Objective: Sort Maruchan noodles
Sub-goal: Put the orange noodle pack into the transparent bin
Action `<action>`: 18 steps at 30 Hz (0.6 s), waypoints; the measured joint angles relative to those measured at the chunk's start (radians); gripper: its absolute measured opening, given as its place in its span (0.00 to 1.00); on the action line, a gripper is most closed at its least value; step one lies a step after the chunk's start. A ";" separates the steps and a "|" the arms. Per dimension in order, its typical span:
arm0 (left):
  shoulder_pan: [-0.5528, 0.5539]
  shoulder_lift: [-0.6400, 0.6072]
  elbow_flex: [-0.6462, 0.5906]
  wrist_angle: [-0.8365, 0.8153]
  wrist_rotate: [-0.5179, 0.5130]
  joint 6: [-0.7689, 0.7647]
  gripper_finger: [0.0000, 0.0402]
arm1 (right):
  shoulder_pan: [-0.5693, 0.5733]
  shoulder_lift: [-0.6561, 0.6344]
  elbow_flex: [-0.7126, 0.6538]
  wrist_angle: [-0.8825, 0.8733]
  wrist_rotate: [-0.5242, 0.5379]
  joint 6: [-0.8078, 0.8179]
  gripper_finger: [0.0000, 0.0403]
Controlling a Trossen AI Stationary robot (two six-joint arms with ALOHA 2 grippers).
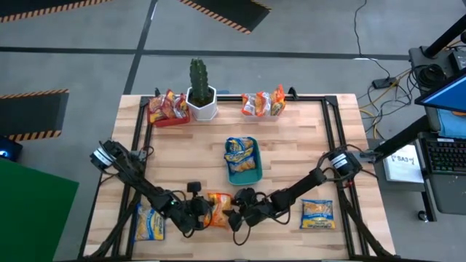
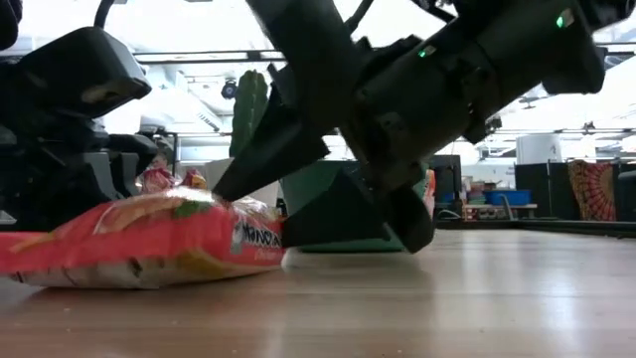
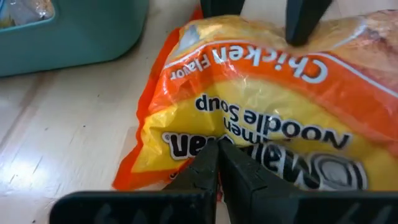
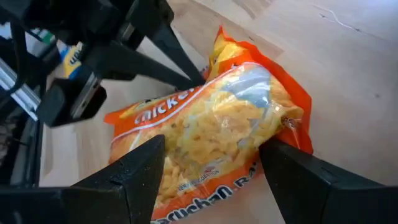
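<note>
So here we've got both arms crowded onto the same orange chicken-flavor packet (image 1: 217,209), which lies flat on the table (image 1: 291,145) at its near edge, right between the two tools. The right gripper (image 4: 211,158) has its fingers spread wide and standing on either side of the packet, one finger (image 4: 134,171) on each flank; from the right wrist view we can't tell for sure whether the pads are already pressing the plastic or just beside it. The packet's long axis seems to run roughly across that gap, so we'd guess the jaws would close on its length rather than its width, though the angle makes that hard to call. The left gripper (image 3: 217,165) is pinched fully closed, its tips meeting right at the opposite edge of the packet, looking more like a stop or nudge than a grab. Both arms are about equally close, but the right one is the one set up to take it. The teal tray (image 1: 242,171) sits just beyond the tools, further in on the table.
</note>
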 joint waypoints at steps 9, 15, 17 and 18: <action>0.001 0.007 0.000 0.019 0.008 0.000 0.00 | -0.009 0.057 -0.002 0.189 -0.010 -0.063 0.61; 0.001 0.007 -0.002 0.046 0.019 0.021 0.00 | -0.017 0.058 -0.002 0.233 -0.025 -0.095 0.49; 0.001 0.007 -0.002 0.052 0.022 0.027 0.00 | -0.021 0.058 -0.002 0.232 -0.025 -0.104 0.42; 0.001 0.007 -0.002 0.052 0.022 0.027 0.00 | -0.022 0.058 -0.002 0.231 -0.025 -0.108 0.38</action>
